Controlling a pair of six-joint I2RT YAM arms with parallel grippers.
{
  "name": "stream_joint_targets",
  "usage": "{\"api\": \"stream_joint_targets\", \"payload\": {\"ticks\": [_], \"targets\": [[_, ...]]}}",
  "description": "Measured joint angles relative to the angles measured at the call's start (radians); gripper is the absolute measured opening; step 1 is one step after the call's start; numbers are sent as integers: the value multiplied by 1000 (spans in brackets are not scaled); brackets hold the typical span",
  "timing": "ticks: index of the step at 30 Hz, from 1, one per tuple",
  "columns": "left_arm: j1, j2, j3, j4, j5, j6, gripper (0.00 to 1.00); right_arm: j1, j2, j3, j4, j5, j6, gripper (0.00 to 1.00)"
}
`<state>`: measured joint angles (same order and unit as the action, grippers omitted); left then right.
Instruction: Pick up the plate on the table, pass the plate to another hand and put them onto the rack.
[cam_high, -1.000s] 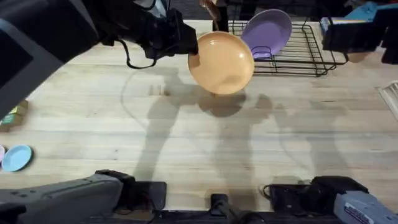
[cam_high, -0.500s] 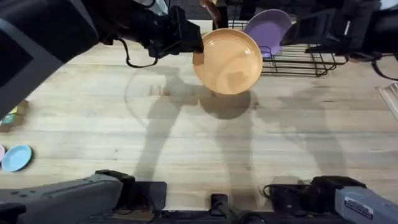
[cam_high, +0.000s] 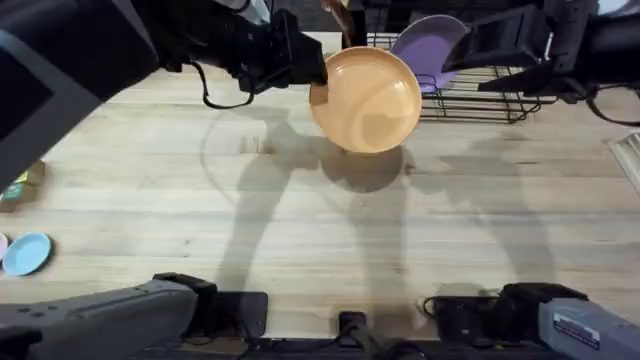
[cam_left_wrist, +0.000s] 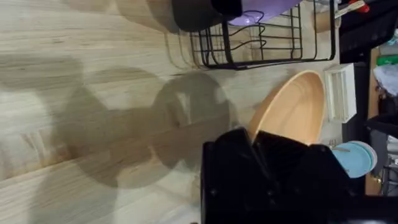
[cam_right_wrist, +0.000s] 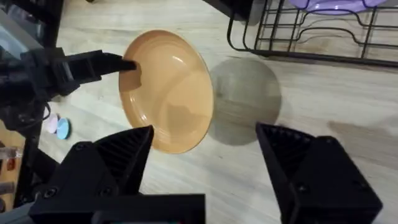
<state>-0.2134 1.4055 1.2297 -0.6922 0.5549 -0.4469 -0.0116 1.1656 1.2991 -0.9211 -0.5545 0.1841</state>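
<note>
Plate (cam_high: 366, 99) pinched at its edge by left hand (cam_high: 314, 80), held above desk (cam_high: 300, 230) just before rack (cam_high: 470, 85). Right hand (cam_right_wrist: 205, 155) spread wide, facing it. Best closed squarely over the free rim before letting go.

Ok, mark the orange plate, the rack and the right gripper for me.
plate (cam_high: 366, 98): overhead view, middle of its orange face.
rack (cam_high: 478, 100): overhead view, wire bars right of the purple plate.
right gripper (cam_right_wrist: 204, 158): right wrist view, midway between its open fingertips.
</note>
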Motion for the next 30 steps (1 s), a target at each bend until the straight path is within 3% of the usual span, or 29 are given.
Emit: {"api": "stream_joint_targets", "payload": {"ticks": [7, 20, 30], "targets": [[0, 0, 0, 0, 0, 0, 42, 2, 16, 0, 4, -1, 3, 997], [0, 0, 0, 17, 2, 3, 43, 87, 162, 0, 41, -1, 3, 997], [0, 0, 0, 17, 2, 3, 43, 90, 249, 0, 93, -1, 3, 997]]}}
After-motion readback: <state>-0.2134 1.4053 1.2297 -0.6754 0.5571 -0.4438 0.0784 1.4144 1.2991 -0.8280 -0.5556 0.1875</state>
